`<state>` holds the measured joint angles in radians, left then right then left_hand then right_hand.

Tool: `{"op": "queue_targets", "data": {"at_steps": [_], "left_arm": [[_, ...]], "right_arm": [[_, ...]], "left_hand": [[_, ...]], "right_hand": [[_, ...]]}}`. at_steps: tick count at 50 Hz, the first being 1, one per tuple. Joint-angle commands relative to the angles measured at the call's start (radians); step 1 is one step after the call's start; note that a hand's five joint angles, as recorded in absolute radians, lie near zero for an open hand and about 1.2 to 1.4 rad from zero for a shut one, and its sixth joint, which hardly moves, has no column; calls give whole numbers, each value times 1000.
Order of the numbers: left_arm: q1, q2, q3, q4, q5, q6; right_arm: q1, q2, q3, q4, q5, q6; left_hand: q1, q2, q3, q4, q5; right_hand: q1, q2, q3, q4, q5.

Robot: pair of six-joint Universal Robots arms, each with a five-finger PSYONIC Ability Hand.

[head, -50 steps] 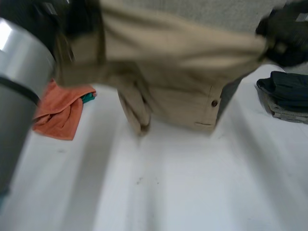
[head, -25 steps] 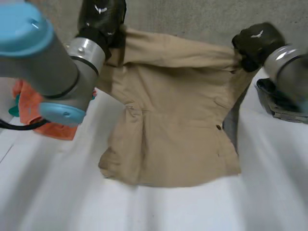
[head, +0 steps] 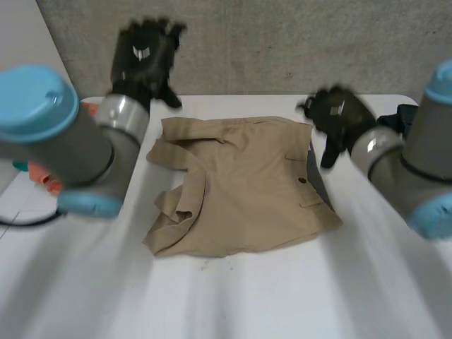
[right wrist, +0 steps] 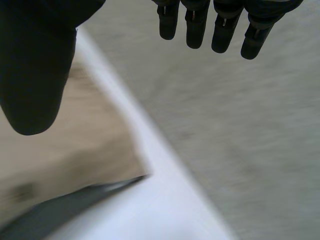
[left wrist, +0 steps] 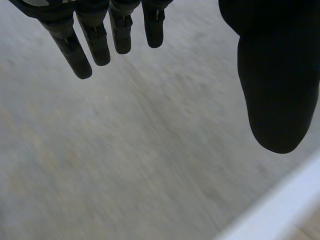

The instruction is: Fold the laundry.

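Shorts (head: pixel 240 187) lie crumpled on the table (head: pixel 282 296), mid-table toward the far side, with their left part bunched in folds. The left hand (head: pixel 145 53) hangs in the air above the shorts' far left corner, its fingers (left wrist: pixel 75 50) straight and spread, holding nothing. The right hand (head: pixel 337 116) is just beside the far right edge, fingers (right wrist: pixel 195 25) straight too, empty. An orange cloth (head: pixel 48 180) peeks out at the left, and dark clothes (head: pixel 404 119) sit far right.
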<state>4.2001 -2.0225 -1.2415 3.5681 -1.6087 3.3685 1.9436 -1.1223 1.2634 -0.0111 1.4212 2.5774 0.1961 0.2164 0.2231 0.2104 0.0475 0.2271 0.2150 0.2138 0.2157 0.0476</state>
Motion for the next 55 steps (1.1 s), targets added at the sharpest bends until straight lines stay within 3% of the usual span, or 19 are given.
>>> {"op": "queue_targets", "data": {"at_steps": [1,5,10,16,19,24,29,33,35,42,46,55], "left_arm": [[-98,153,-361,-116,-7,-4],[-186,172,-473,-167,-10,-8],[-232,212,-571,-221,-4,-11],[-253,202,-585,-290,-8,-12],[-238,191,-589,-302,-8,-12],[-148,151,-590,-293,-4,-11],[-83,131,-589,-267,-4,3],[-31,114,-585,-244,-4,5],[0,105,-584,-229,-4,5],[41,97,-582,-201,6,17],[43,87,-589,-198,4,78],[41,45,-578,-178,6,160]], "right_arm": [[-20,-114,309,80,-136,-14],[-81,-129,450,13,-212,-52],[-115,-123,533,-59,-286,-97],[-130,-91,556,-174,-294,-109],[-132,-45,551,-214,-294,-111],[-132,1,536,-274,-292,-112],[-132,55,515,-305,-288,-115],[-132,62,508,-313,-289,-120],[-133,61,507,-314,-289,-121],[-137,52,507,-314,-263,-117],[-133,52,507,-313,-252,-112],[-127,58,496,-313,-237,-106]], "left_hand": [[225,205,198,211,200],[413,393,386,399,387],[683,663,656,669,657],[734,714,707,719,708],[707,687,680,693,682],[432,412,405,418,406],[355,335,328,341,329],[340,320,313,326,314],[340,320,313,326,314],[364,344,337,349,338],[390,370,363,376,364],[722,701,695,707,696]], "right_hand": [[104,116,117,116,109],[306,319,320,318,311],[331,343,344,342,336],[401,413,414,412,406],[427,439,441,439,432],[545,557,558,556,550],[647,659,661,659,652],[1046,1058,1059,1057,1051],[1169,1181,1182,1180,1174],[1169,1181,1182,1181,1174],[1169,1181,1182,1181,1174],[1169,1181,1182,1181,1174]]}}
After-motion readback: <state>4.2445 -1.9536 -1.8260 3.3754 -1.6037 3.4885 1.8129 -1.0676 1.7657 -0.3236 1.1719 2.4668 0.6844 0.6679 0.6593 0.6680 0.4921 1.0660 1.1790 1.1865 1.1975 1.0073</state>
